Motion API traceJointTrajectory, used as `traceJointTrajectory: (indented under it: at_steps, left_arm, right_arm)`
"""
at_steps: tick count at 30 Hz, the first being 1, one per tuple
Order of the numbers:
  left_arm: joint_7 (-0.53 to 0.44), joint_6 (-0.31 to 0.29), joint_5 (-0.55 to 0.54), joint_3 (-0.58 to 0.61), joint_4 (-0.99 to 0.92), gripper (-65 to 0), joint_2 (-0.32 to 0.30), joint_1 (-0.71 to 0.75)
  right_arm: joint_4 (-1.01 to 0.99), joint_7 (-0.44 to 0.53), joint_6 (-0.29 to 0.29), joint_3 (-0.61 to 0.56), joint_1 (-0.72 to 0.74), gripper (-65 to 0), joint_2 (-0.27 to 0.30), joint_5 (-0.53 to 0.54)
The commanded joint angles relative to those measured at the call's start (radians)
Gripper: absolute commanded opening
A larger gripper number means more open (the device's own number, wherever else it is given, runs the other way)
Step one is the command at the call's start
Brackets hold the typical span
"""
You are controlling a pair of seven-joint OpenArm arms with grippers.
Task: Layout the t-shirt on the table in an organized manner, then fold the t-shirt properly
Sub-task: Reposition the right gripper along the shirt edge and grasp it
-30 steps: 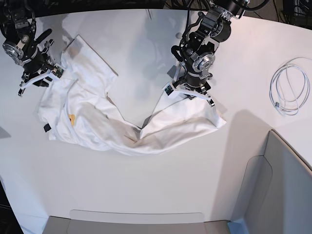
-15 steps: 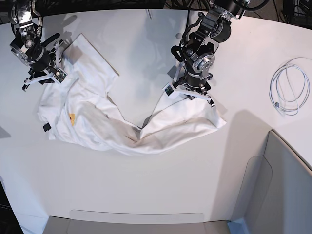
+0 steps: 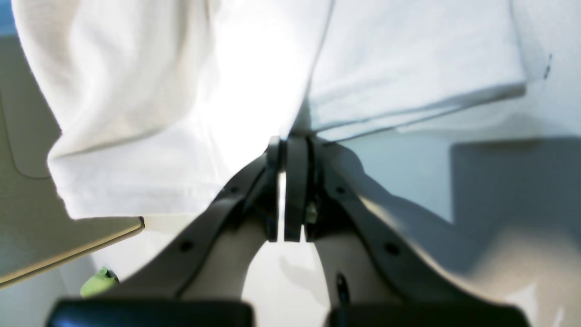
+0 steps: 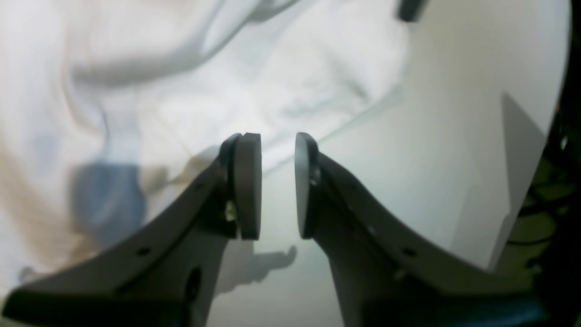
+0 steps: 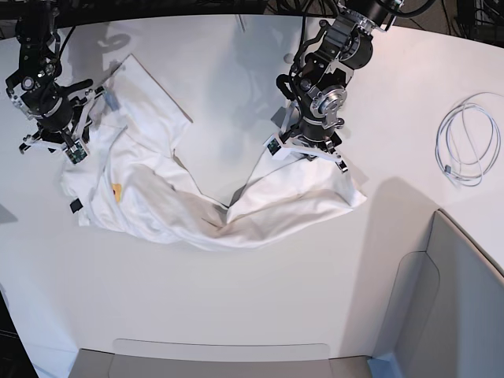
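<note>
We see the t-shirt (image 5: 157, 193) lying crumpled on the white worktop (image 5: 236, 299), plain reverse up, bent into a loose V with its low point toward the near edge. One wing of cloth runs up toward the far left corner of the worktop, the other rises toward the middle. A small orange patch (image 5: 116, 190) shows on the left wing, and a dark tab (image 5: 75, 206) sticks out at the shirt's left edge.

We find the left tool (image 3: 290, 150) at the top of the shirt's right wing, its fingers pressed together with a fold of white cloth pinched between the tips; from the base view it (image 5: 307, 150) sits right on that upper edge. The cloth hangs away from the pinch in two sheets, one bright, one shaded.

Over at the shirt's left wing, the right tool (image 4: 278, 184) hovers with a clear gap between its pads and nothing in it; the shirt's edge lies just beyond the tips. From the base view it (image 5: 49, 142) sits at the shirt's far-left border.

Well to the right of the shirt, a coiled white cable (image 5: 468, 142) rests on the worktop, and a grey padded panel (image 5: 449, 315) fills the near right corner.
</note>
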Motion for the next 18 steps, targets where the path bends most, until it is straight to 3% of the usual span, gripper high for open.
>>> traceJointTrajectory:
  at_steps: [1,6,8,13,18]
  left_arm:
    - [0.044,-0.022,-0.03,-0.002,-0.003,-65.0,-0.006,0.007]
    - [0.044,-0.022,-0.03,0.001,-0.003,-65.0,0.001,0.007]
    - [0.046,-0.022,-0.03,0.002,-0.003,-65.0,0.001,0.007]
    - [0.046,-0.022,-0.03,-0.001,-0.003,-65.0,-0.001,0.007]
    - [0.046,-0.022,-0.03,0.002,-0.003,-65.0,-0.001,0.008]
  right_arm:
    - [0.029,-0.022,0.003,0.048,0.015,-51.2,-0.012,0.013]
    - [0.05,-0.097,0.006,0.209,0.013,-51.2,-0.105,0.203]
    - [0.05,-0.142,0.043,0.279,0.01,-51.2,-0.121,0.309]
    - [0.05,-0.194,0.195,0.414,0.004,-49.8,-0.141,0.452]
    - [0.05,-0.248,0.196,0.428,0.004,-45.9,-0.138,0.522]
